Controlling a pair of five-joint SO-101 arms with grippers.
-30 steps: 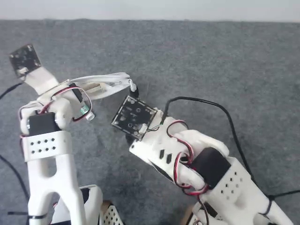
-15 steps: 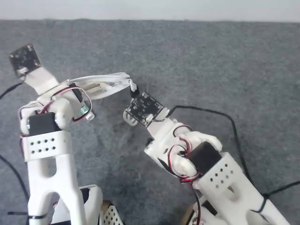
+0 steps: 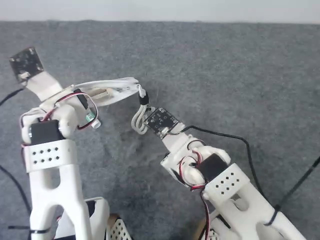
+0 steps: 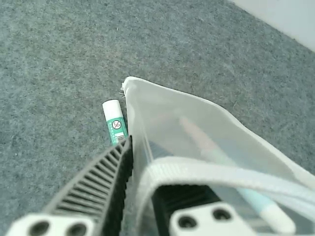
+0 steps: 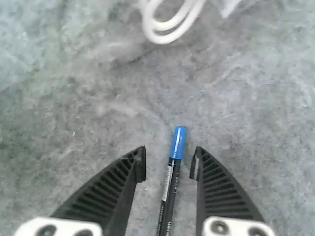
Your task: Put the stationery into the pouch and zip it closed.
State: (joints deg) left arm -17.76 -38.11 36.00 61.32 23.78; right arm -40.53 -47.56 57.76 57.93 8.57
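A translucent white pouch [image 4: 197, 132] hangs off the carpet with my left gripper [image 4: 140, 164] shut on its edge, and pens show through its wall. In the high view the pouch [image 3: 112, 90] is held out from the left arm toward the middle. A white and green tube [image 4: 114, 123] lies on the carpet beside the pouch's far corner. A black pen with a blue cap [image 5: 173, 167] lies on the carpet between the fingers of my right gripper [image 5: 169, 155], which is open around it and low over the floor. A white cord loop [image 5: 170, 19] hangs just beyond the pen.
Grey carpet [image 3: 240, 75] spreads open to the right and back. The right arm [image 3: 200, 167] stretches toward the pouch's tip, its black cable [image 3: 240, 142] trailing to the right. A pale wall runs along the far edge.
The right arm has drawn back and dropped lower, its wrist turning toward the pouch's tip. The left arm and the pouch have stayed still.
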